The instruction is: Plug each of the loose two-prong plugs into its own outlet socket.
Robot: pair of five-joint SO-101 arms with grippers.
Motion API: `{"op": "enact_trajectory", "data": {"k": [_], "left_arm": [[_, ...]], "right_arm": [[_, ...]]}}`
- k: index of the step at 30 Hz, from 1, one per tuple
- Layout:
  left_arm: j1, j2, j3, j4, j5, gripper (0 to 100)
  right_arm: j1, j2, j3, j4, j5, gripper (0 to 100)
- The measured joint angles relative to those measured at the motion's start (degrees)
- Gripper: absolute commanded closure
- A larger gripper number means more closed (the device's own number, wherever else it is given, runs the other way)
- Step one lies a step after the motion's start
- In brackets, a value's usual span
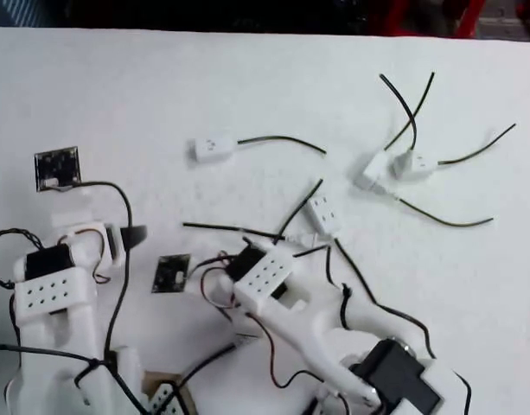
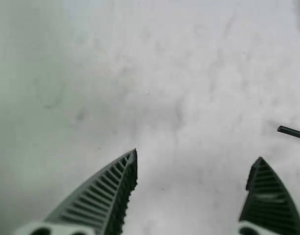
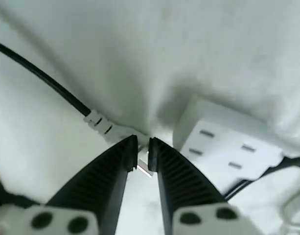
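My right gripper [image 3: 142, 144] is shut on a white two-prong plug [image 3: 114, 131], its black cable [image 3: 39, 73] trailing away. The plug's metal prongs show between the fingers. Right beside it lies a white outlet block [image 3: 228, 147] with its slots facing up. From above, this gripper [image 1: 306, 239] sits just below that outlet [image 1: 323, 213]. A second outlet [image 1: 214, 148] lies farther back to the left. A third outlet [image 1: 418, 163] at the right has a white plug [image 1: 374, 170] against its side. My left gripper [image 2: 196, 161] is open over bare table; from above it [image 1: 124, 237] sits at the left.
The white table [image 1: 143, 86] has free room across the back left. Thin black cables [image 1: 446, 216] curl around the right-hand outlets. One cable end [image 2: 291, 132] pokes in near my left gripper. Two small dark square boards [image 1: 57, 167] [image 1: 171, 272] sit by the arms.
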Motion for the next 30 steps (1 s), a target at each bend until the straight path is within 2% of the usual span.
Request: {"op": "enact_trajectory", "data": {"k": [8,18,23,26,30], "left_arm": [[0.0,0.0,0.0,0.0,0.0,65],[0.0,0.0,0.0,0.0,0.0,65],[0.0,0.0,0.0,0.0,0.0,65],[0.0,0.0,0.0,0.0,0.0,65],[0.0,0.0,0.0,-0.4,0.0,65]], "right_arm": [[7.1,-5.4,2.4,3.1,0.0,98.1],[17.8,-29.7,14.1,3.8,0.0,95.7],[18.2,-35.4,14.0,7.7,0.1,79.3],[16.5,-35.5,14.0,11.1,0.1,79.6],[10.5,-35.5,14.0,12.1,0.1,80.2]]}}
